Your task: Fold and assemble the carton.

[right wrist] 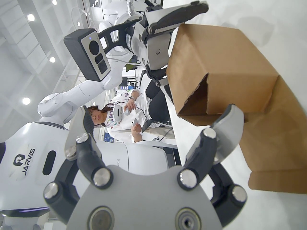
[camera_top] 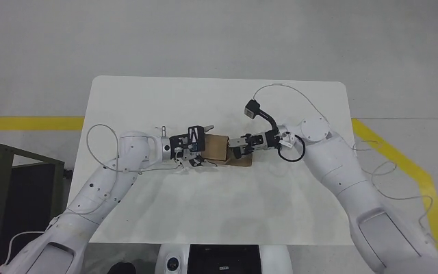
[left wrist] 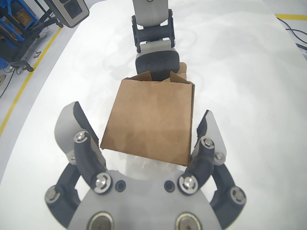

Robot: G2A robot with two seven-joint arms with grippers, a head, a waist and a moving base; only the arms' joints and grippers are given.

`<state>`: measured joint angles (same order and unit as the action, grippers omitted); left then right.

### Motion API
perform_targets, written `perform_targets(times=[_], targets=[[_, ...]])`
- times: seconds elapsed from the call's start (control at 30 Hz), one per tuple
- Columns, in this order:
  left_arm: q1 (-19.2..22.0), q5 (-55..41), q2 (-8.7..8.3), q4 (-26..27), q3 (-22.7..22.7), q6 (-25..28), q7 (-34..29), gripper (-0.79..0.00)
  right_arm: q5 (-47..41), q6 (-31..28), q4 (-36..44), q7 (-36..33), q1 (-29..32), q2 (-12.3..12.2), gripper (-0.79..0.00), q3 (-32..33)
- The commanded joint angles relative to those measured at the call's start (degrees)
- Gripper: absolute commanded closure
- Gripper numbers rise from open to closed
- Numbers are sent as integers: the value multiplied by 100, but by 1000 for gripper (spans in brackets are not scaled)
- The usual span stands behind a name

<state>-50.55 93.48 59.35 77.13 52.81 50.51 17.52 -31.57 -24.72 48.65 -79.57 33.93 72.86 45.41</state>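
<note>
Left end effector [left wrist: 141, 111] straddles the carton [left wrist: 151, 120]; right wrist view shows its hollow.

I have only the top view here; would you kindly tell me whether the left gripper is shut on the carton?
Observer: No. The left gripper is open, with a finger on each side of the carton.
Operator: Thank you. And the right one?
Observer: The right gripper is open too, with one finger at the carton's open end.
Operator: Is that end folded shut?
Observer: Not yet. It gapes open, and a flap lies flat on the table.
</note>
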Motion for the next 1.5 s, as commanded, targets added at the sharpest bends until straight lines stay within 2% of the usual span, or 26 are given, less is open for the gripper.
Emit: perform_targets(times=[0.0, 0.33, 0.73, 1.47], targets=[[-2, 0, 1, 3, 2, 3, -4, -785, -75, -40, -77, 40, 12, 13, -785, -8], [-31, -13, -1, 35, 27, 1, -27, -785, -272, -211, -214, 319, 93, 122, -785, -38], [-70, -16, -7, 79, 66, -23, -90, -785, -286, -106, -221, 705, 147, 291, -785, -141], [-96, -103, 5, 76, 93, -8, -189, -785, -299, -133, -522, 701, 96, 525, -785, -178]])
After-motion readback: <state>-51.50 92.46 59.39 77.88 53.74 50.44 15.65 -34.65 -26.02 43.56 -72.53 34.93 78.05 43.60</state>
